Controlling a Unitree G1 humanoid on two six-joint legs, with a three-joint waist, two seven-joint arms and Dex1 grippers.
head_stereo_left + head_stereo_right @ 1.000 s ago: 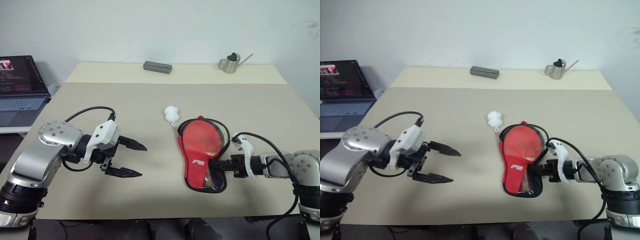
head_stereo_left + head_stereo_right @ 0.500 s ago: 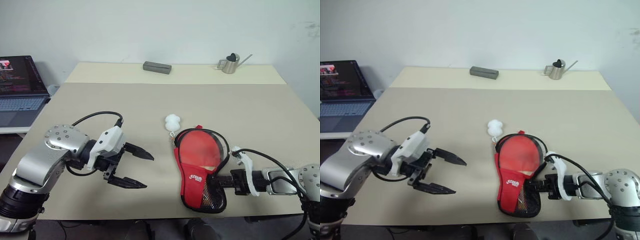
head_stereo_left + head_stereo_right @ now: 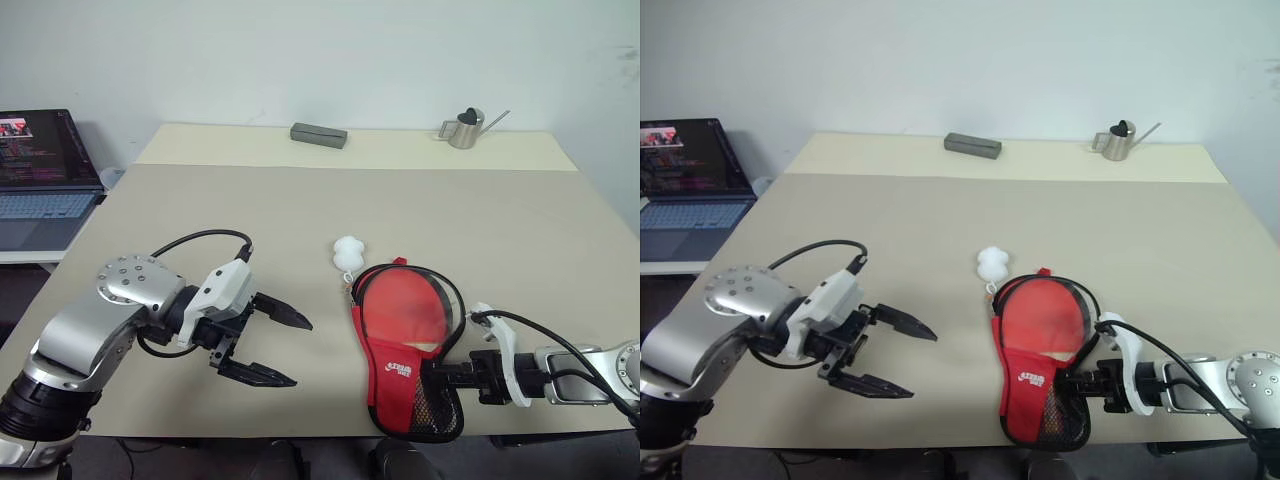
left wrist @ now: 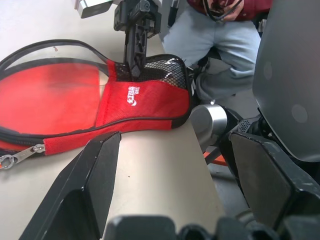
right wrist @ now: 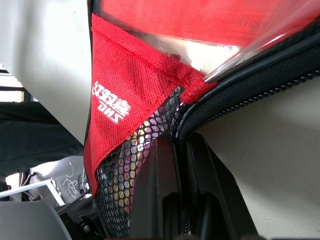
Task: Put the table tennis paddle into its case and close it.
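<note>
The case (image 3: 398, 372), red with black mesh and a white logo, lies at the table's front right with its zip open around the round end. The table tennis paddle (image 3: 405, 305) lies inside it, red face up; its handle shows partly through the black mesh. A white pompom (image 3: 348, 252) rests just beyond the round end. My right gripper (image 3: 432, 375) is shut on the black mesh edge at the case's narrow end (image 5: 150, 145). My left gripper (image 3: 300, 352) hovers open to the left of the case, pointing at it, with nothing between its fingers (image 4: 95, 175).
A grey box (image 3: 318, 134) and a small metal watering can (image 3: 465, 129) stand at the table's far edge. An open laptop (image 3: 40, 170) sits on a side surface to the left. A seated person (image 4: 225, 35) is beyond the table's front edge, near the case's narrow end.
My right gripper has pulled the case's narrow end back toward the table's front edge and rolled its wrist. The left gripper has drifted slightly toward the case, still open.
</note>
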